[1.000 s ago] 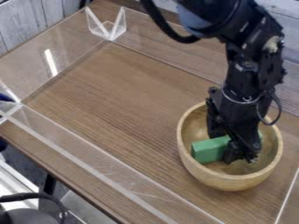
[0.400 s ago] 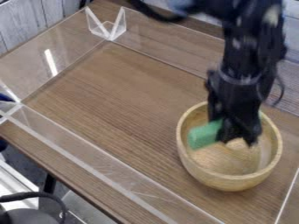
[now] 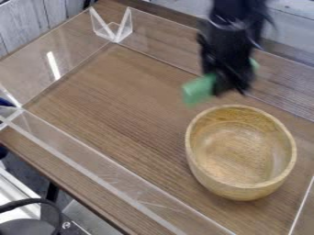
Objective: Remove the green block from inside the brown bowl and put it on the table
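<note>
The green block (image 3: 197, 89) hangs in the air above the table (image 3: 110, 101), up and to the left of the brown bowl (image 3: 241, 152). My gripper (image 3: 211, 85) is shut on the block; its dark fingers are blurred by motion. The block's middle is hidden behind the fingers. Only bare wood grain shows inside the bowl, which stands at the lower right of the tabletop.
Low clear acrylic walls (image 3: 73, 151) run along the table's edges, with a clear corner piece (image 3: 112, 26) at the back left. The dark arm (image 3: 240, 14) comes in from the top right.
The gripper has closed on the green block, lifted it out of the bowl and carried it up and to the left. The bowl has stayed in place.
</note>
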`<state>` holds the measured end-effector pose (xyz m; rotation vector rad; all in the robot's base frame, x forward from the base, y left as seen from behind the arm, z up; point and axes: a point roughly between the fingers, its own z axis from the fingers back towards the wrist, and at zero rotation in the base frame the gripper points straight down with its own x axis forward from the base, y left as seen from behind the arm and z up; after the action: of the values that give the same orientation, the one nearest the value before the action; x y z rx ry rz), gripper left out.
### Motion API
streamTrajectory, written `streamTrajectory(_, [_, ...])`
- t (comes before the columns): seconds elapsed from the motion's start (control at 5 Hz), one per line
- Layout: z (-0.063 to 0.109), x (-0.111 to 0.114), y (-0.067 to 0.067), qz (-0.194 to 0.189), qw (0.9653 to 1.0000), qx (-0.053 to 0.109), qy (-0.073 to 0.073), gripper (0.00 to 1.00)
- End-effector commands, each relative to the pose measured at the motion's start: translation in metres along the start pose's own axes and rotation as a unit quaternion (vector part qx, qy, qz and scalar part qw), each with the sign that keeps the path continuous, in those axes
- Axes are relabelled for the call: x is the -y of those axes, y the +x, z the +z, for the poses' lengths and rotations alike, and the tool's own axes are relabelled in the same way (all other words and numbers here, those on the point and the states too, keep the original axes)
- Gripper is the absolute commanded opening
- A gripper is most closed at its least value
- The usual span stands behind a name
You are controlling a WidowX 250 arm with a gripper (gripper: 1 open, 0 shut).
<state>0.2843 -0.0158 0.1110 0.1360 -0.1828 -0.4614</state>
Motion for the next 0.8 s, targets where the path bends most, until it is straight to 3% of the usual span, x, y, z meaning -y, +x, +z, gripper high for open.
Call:
streamTrajectory(0.0, [0.0, -0.047, -0.008, -0.001, 0.9998, 0.008, 0.015, 0.0])
streamTrajectory(0.2, [-0.009, -0.02, 0.004, -0.055, 0.9985, 0.006, 0.003, 0.0])
streamTrajectory(0.6, [-0.04, -0.007, 0.03, -0.088, 0.9958, -0.01, -0.023, 0.0])
